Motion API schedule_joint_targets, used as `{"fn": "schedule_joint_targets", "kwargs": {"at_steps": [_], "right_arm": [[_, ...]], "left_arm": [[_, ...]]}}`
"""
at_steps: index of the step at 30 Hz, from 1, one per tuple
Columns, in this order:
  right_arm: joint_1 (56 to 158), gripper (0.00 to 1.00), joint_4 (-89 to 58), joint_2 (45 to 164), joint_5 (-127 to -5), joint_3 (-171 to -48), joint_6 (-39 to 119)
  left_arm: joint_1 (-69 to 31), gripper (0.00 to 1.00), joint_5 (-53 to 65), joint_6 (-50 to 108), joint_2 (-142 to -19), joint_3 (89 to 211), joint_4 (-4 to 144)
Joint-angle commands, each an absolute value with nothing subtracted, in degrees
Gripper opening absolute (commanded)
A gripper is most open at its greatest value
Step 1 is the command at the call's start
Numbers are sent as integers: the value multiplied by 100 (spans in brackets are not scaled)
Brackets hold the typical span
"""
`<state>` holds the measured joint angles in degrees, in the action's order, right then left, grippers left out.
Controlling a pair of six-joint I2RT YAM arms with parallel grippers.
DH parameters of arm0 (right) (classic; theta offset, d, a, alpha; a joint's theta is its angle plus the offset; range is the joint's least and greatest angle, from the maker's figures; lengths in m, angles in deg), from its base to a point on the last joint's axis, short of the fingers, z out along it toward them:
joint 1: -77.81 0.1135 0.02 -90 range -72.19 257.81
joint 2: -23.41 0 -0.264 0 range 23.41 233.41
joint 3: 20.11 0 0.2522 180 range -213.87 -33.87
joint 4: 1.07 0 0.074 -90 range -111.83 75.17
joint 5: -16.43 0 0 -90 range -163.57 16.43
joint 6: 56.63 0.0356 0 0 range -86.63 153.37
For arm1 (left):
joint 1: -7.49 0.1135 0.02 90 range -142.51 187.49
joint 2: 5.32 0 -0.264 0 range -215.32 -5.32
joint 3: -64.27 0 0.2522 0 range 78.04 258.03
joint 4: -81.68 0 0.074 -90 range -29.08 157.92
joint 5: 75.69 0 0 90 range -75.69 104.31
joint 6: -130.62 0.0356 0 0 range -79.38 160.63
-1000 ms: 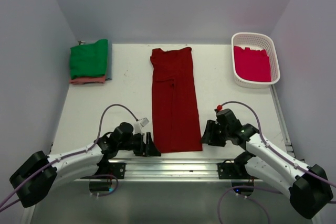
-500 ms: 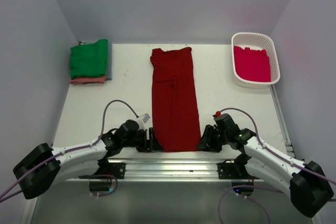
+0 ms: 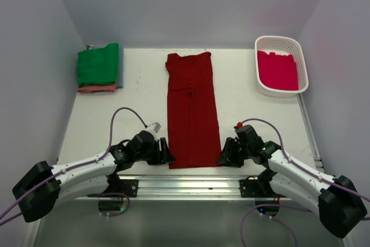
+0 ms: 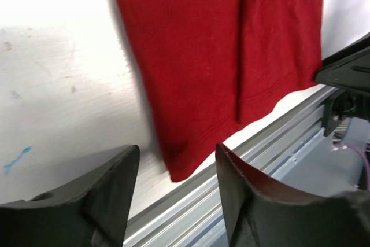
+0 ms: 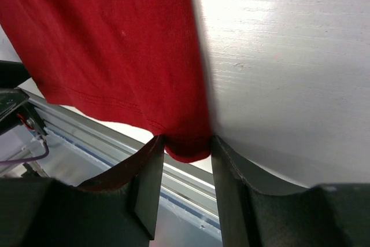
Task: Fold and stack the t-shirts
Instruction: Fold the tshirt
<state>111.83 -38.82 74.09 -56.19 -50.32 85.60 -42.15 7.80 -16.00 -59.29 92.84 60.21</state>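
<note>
A large dark red t-shirt (image 3: 192,108) lies folded into a long strip down the middle of the table, hem toward me. My left gripper (image 3: 166,153) is open at its near left corner. In the left wrist view that hem corner (image 4: 179,160) lies flat between the spread fingers of the left gripper (image 4: 177,148). My right gripper (image 3: 222,157) is at the near right corner. Its jaws stand open close on either side of the hem corner (image 5: 186,148), which lies between the fingers of the right gripper (image 5: 186,138). A crimson-pink t-shirt (image 3: 277,70) lies in the basket.
A white lattice basket (image 3: 279,40) stands at the back right. At the back left is a stack of folded shirts, green (image 3: 98,65) on top, salmon-pink (image 3: 95,88) under it and a bluish edge (image 3: 119,67). A metal rail (image 3: 191,184) runs along the table's near edge.
Both grippers have moved in to the near corners of the dark red shirt. The right one came down and left, and its jaws have narrowed around the corner.
</note>
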Motion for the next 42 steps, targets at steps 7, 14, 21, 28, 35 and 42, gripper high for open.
{"fn": "schedule_joint_targets", "kwargs": {"at_steps": [7,14,21,28,35,42], "right_arm": [[11200,22,-3901,7562,-6092,-4856,8364],[11200,0,-4049,7237,-6118,-4829,8303],[11209,0,-4480,6525,-6162,-5215,8110],[11209,0,-4341,7069,-6426,-6032,7522],[11200,0,-3769,7895,-6530,-6481,7267],[11209,0,-3707,8229,-7013,-7086,6915]], "left_arm": [[-4339,54,877,-1554,-7272,8568,7274],[-4436,0,727,-1545,-7493,8480,7601],[-4568,0,815,-1598,-6046,8664,6898],[-4577,0,1491,-1334,-5427,9235,6388],[-4568,0,2220,-1071,-5963,9675,6939],[-4384,0,2767,-579,-6393,10044,7520]]}}
